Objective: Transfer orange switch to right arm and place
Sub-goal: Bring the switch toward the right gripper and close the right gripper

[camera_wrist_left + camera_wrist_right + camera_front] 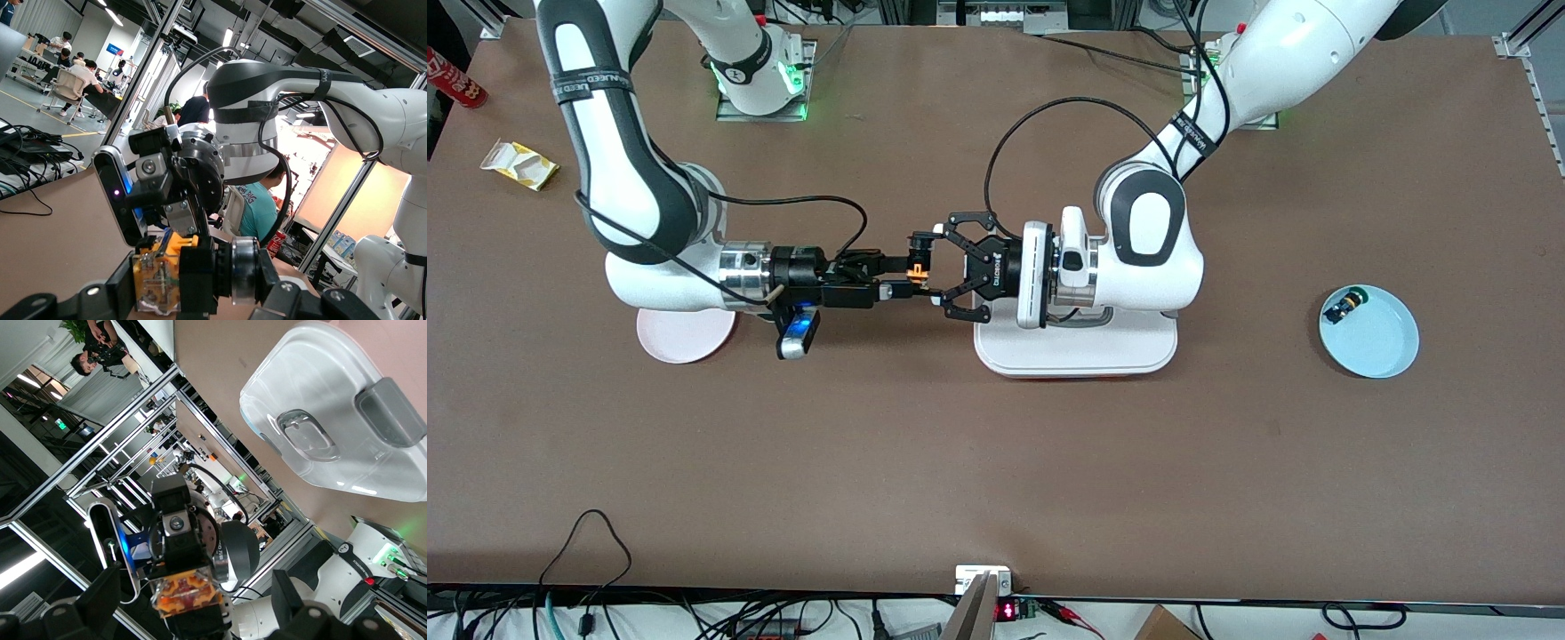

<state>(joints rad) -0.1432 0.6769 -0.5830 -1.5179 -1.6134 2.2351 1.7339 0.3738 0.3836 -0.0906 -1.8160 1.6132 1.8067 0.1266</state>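
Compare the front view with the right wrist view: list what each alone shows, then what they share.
Front view only: the pink plate, the blue plate holding the green-faced switch, and most of both arms. Right wrist view only: the white lidded box's grey latch. Both: the orange switch between the left claw and the right claw.

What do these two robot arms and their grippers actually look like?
Both arms are glossy white with dark grey-black panels at the joints and black bands printed with white lettering. The left gripper has slim black fingers on a shiny silver cylinder, with a small blue-lit camera slung beneath. The right gripper is a black multi-link claw on a wide white flange. Thin black cables loop along both arms.
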